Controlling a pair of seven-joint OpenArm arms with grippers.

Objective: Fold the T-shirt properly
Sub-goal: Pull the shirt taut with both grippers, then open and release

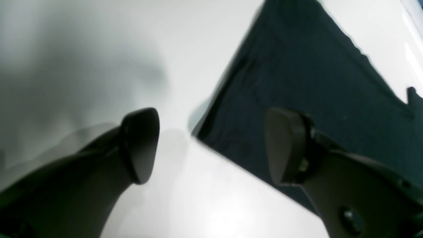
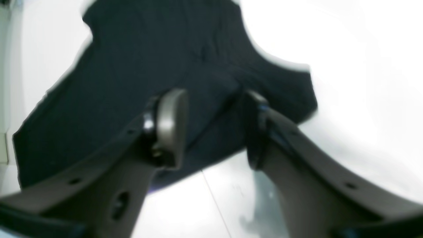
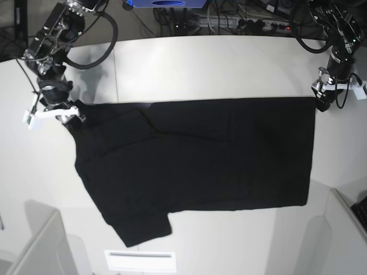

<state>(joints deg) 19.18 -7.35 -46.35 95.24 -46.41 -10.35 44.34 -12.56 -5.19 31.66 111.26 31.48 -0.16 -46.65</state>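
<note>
The left pincer [image 1: 211, 145] stands with its two dark, rounded fingertips [image 1: 140, 145] spread well apart low in the view, nothing between them but the smooth white counter [image 1: 205, 198] and a corner of cloth. That corner belongs to the large black cotton T-shirt [image 1: 297, 82], which lies flat and spreads from the gap between the pads up toward one o'clock, with a wavy edge along its two-o'clock side. The pad at four o'clock sits in front of the dark cloth, the pad at eight o'clock over bare counter, where soft grey shadows lie toward ten o'clock.
</note>
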